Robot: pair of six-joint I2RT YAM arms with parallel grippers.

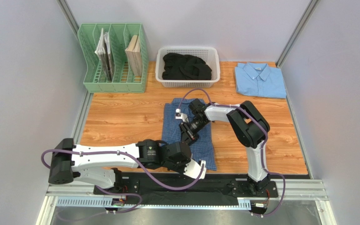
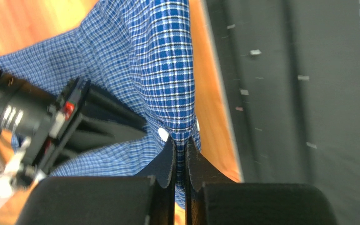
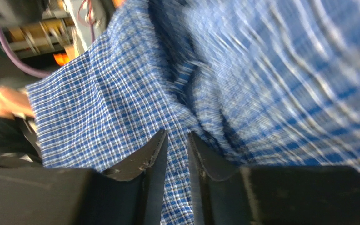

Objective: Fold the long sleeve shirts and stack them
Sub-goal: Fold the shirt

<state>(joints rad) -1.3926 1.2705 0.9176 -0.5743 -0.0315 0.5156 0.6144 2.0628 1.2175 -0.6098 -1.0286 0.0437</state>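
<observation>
Pinching checked cloth at the near edge: two arms over a wooden surface (image 1: 121,117).

Left gripper (image 2: 181,143), lower centre: fingers pressed together on a buttoned edge of the dark blue checked shirt (image 1: 207,145), which lies spread at the centre of the frame. Right gripper (image 3: 177,138), mid-frame, down on the same shirt: fingers slightly parted, cloth showing in the gap, grip cannot be told. Top centre: white basket (image 1: 188,84) of dark clothing. Upper right: light blue shirt (image 1: 260,79), folded. Upper left: green file rack (image 1: 114,58).
</observation>
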